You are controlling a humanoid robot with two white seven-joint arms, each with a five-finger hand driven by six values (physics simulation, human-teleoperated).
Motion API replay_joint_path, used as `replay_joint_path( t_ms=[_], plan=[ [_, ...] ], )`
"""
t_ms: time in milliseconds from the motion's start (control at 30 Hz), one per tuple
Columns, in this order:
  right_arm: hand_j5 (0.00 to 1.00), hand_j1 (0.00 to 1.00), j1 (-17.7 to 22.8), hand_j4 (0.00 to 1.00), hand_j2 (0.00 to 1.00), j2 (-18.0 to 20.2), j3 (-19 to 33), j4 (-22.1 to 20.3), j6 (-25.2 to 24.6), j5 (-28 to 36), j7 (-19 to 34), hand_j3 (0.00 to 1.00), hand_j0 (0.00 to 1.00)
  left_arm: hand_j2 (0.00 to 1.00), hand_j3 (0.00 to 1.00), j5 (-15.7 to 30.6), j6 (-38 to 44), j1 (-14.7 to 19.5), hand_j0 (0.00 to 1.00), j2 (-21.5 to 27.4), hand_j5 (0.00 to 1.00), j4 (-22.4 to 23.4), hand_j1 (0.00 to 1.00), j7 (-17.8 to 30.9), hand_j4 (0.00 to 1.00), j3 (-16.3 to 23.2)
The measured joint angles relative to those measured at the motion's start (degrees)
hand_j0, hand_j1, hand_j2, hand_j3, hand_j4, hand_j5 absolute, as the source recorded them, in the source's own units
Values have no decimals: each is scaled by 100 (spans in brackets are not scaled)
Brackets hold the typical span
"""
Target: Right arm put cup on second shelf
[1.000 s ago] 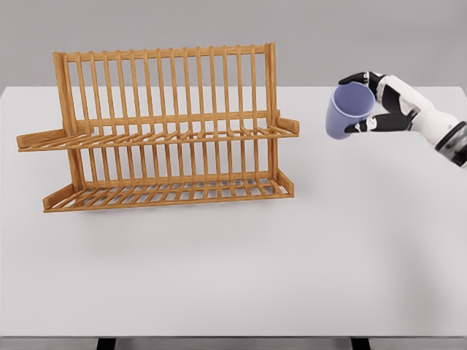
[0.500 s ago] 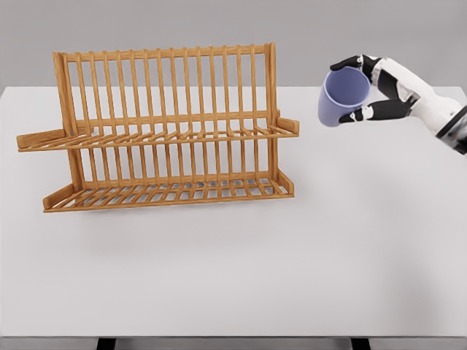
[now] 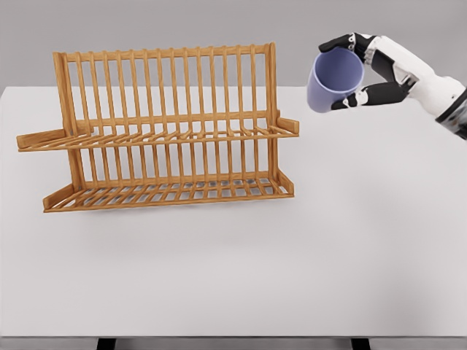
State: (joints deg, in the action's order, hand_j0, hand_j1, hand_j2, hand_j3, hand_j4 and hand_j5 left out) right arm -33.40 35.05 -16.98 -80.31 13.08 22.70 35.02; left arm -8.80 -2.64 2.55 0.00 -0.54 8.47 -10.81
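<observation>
1. I reckon the cup (image 3: pixel 334 79) is light, rigid and smooth-walled, so a grip around the body near the rim seems the place to hold it.
2. My right robot hand (image 3: pixel 357 69) is wrapped around it, fingers closed on the wall.
3. The cup hangs tilted in the air, right of the rack (image 3: pixel 164 127), above the table (image 3: pixel 292 255), level with the upper shelf (image 3: pixel 157 137).
</observation>
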Motion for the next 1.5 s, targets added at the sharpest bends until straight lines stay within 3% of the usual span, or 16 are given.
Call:
replay_joint_path(
  t_ms=[367, 933, 1500],
  plan=[
    [68, 68, -176, 68, 68, -58, -38, -201, 10, -192, 0, 68, 68, 100, 100, 0, 0, 0, 100, 0, 100, 0, 100, 1, 100, 0],
    [68, 68, -378, 68, 68, -467, -213, -552, 20, -525, 0, 68, 68, 100, 100, 0, 0, 0, 100, 0, 100, 1, 100, -3, 100, 0],
    [68, 68, -352, 68, 68, -762, -581, -736, 29, -692, 1, 68, 68, 100, 100, 0, 0, 0, 100, 0, 100, 1, 100, -2, 100, 0]
  ],
)
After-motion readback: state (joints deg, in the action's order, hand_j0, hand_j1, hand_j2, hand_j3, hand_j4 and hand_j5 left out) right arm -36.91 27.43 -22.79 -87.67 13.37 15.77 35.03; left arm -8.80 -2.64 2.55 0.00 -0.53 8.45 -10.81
